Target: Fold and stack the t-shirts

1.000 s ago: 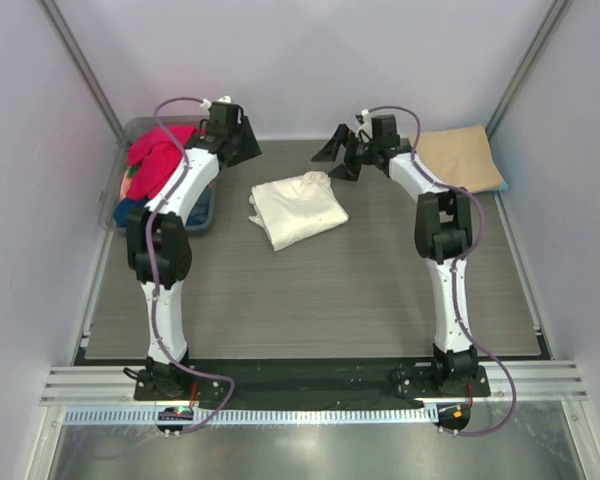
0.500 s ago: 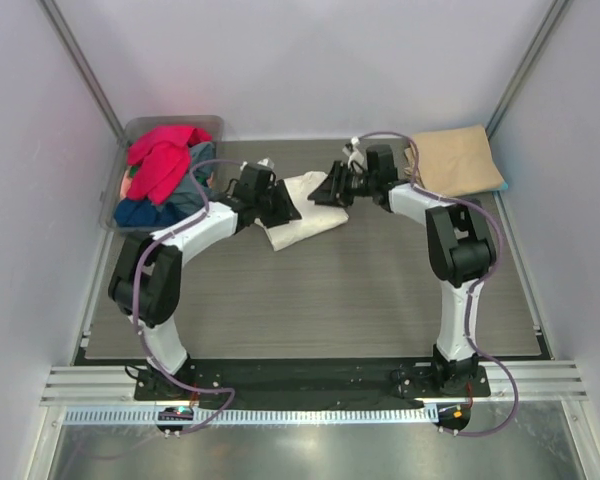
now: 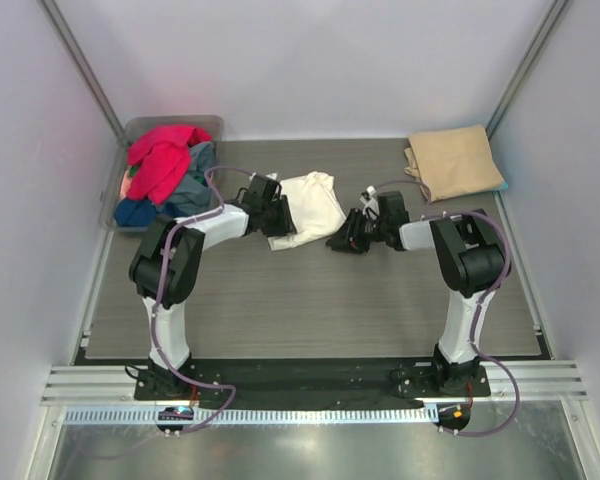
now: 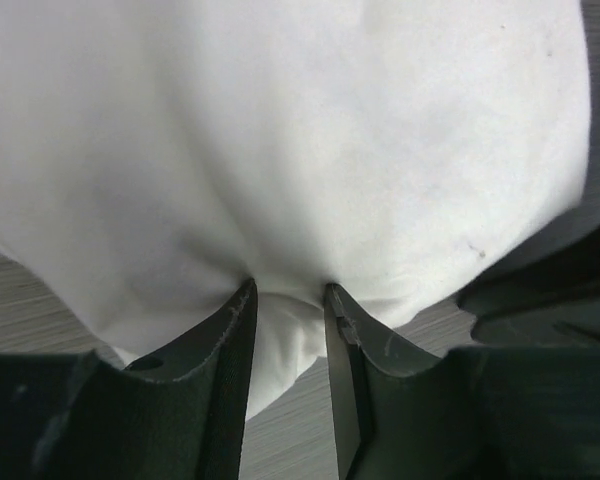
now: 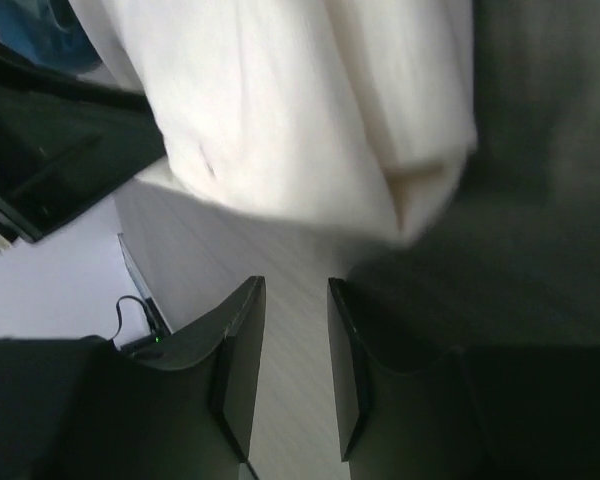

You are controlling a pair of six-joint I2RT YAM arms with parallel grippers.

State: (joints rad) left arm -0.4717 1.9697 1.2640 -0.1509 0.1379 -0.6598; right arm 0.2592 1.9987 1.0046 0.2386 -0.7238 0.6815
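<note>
A folded cream-white t-shirt (image 3: 313, 203) lies at the middle back of the table. My left gripper (image 3: 278, 222) is low at its near left edge. In the left wrist view that gripper (image 4: 287, 300) is part open over a bunched fold of the cream-white t-shirt (image 4: 280, 150). My right gripper (image 3: 339, 241) sits low by the shirt's near right corner. Its jaws (image 5: 292, 288) stand a little apart over bare table, with the cream-white t-shirt (image 5: 280, 110) just beyond the tips. A folded tan t-shirt (image 3: 454, 160) lies at the back right. Red (image 3: 160, 158) and blue-grey (image 3: 185, 185) t-shirts are heaped in the tub.
The grey translucent tub (image 3: 213, 125) stands at the back left corner. Grey walls close in the table on three sides. The wood-grain table top (image 3: 310, 300) stretches out in front of the grippers.
Both arms came down from the back of the table to the cream-white t-shirt. The left gripper narrowed to part open at its near left edge. The right gripper's jaws narrowed beside its near right corner.
</note>
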